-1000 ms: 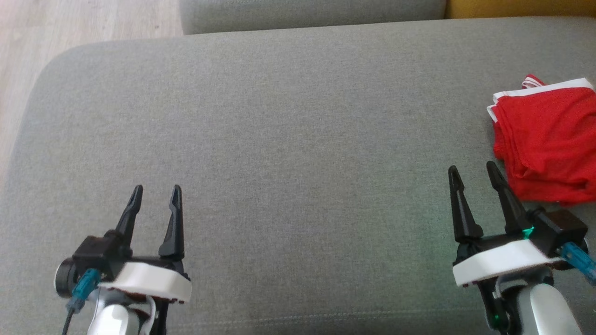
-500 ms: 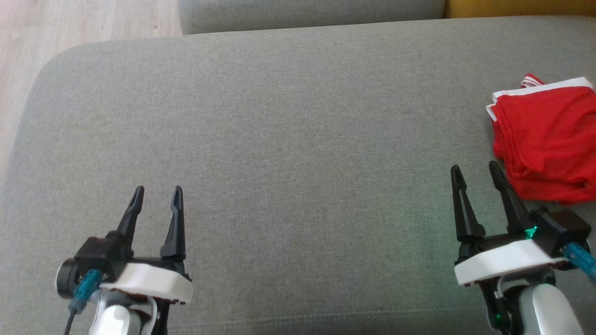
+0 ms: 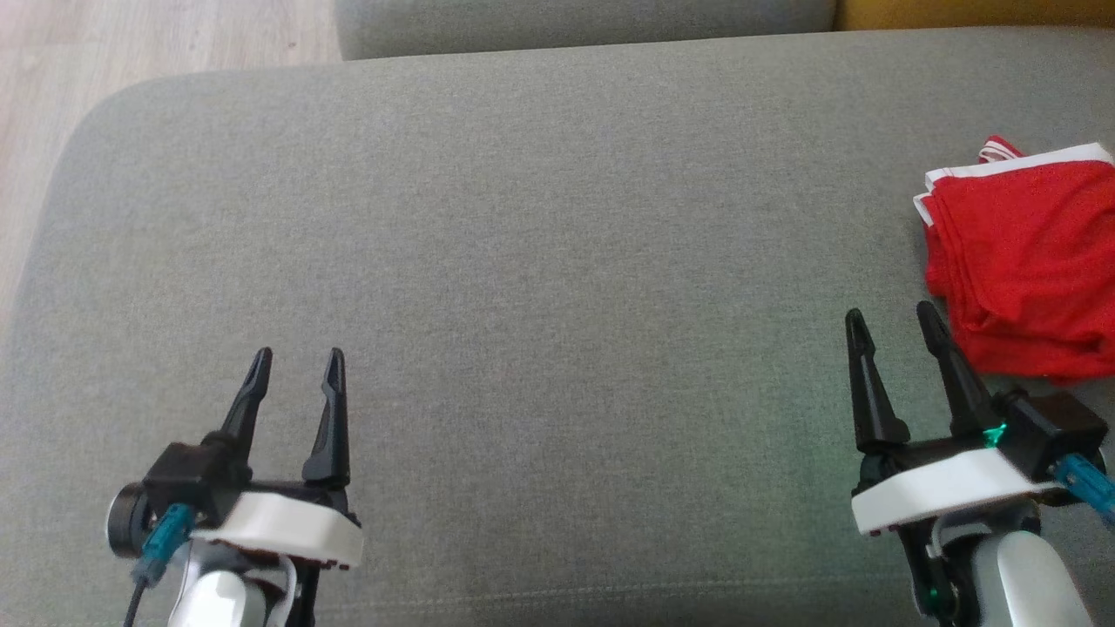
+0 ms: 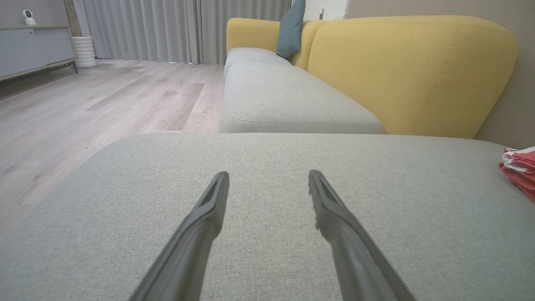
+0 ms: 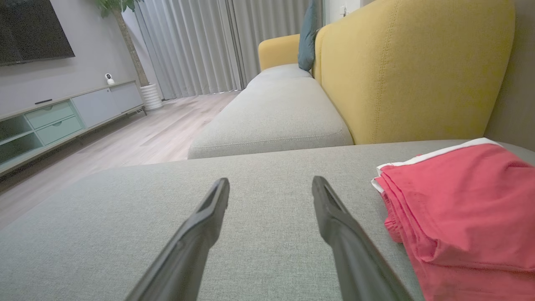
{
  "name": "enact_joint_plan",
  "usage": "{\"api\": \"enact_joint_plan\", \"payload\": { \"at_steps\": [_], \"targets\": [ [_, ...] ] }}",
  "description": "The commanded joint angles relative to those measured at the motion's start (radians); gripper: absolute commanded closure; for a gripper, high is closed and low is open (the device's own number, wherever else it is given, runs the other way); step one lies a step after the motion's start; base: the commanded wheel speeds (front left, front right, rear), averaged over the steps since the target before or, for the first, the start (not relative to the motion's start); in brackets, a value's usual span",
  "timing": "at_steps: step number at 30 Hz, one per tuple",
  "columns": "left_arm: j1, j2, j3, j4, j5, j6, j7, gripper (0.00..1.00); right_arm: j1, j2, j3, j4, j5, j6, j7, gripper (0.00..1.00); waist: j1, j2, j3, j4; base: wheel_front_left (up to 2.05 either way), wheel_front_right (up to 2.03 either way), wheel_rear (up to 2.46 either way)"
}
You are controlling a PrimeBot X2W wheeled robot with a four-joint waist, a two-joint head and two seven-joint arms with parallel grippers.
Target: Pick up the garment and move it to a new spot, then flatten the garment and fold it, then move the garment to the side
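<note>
Red garment point(image 3: 1019, 261) lies at two o'clock of the spread, empty right claw point(image 3: 889, 312); left claw point(image 3: 299, 353), also spread, well apart.

Folded red garment point(image 3: 1019, 261) lies on grey cushion point(image 3: 540, 261), seemingly just beside the parted right tool point(image 3: 889, 312)

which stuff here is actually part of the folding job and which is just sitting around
Part of the job:
- red garment, folded at the right of the grey seat cushion
- left gripper and right gripper, both open and empty

Just lying about:
- teal pillow
- yellow sofa back
- curtains
- low cabinet
</note>
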Motion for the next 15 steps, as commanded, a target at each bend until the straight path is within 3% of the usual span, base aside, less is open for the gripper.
{"api": "enact_joint_plan", "payload": {
  "at_steps": [1, 3, 4, 15],
  "targets": [
    [-0.048, 0.019, 0.032, -0.037, 0.013, 0.010, -0.012, 0.00, -0.024, -0.003, 0.022, -0.034, -0.002, -0.001, 0.000, 0.00, 0.0000, 0.0000, 0.000, 0.000, 0.00, 0.00, 0.00],
    [-0.049, 0.020, 0.029, -0.036, 0.011, 0.006, -0.012, 0.00, -0.024, -0.003, 0.022, -0.034, -0.002, -0.001, -0.001, 0.00, 0.0000, 0.0000, 0.001, 0.000, 0.00, 0.00, 0.00],
    [0.000, 0.000, -0.006, 0.004, 0.004, -0.001, 0.001, 1.00, 0.000, 0.000, 0.000, 0.005, 0.000, 0.000, 0.000, 1.00, 0.0000, 0.0000, 0.001, 0.000, 0.00, 0.00, 0.00],
    [0.000, -0.008, 0.005, 0.035, -0.105, -0.013, 0.023, 1.00, -0.002, -0.007, 0.001, 0.045, 0.116, 0.000, 0.002, 1.00, 0.0000, 0.0000, -0.007, 0.002, 0.00, 0.00, 0.00]
  ]
}}
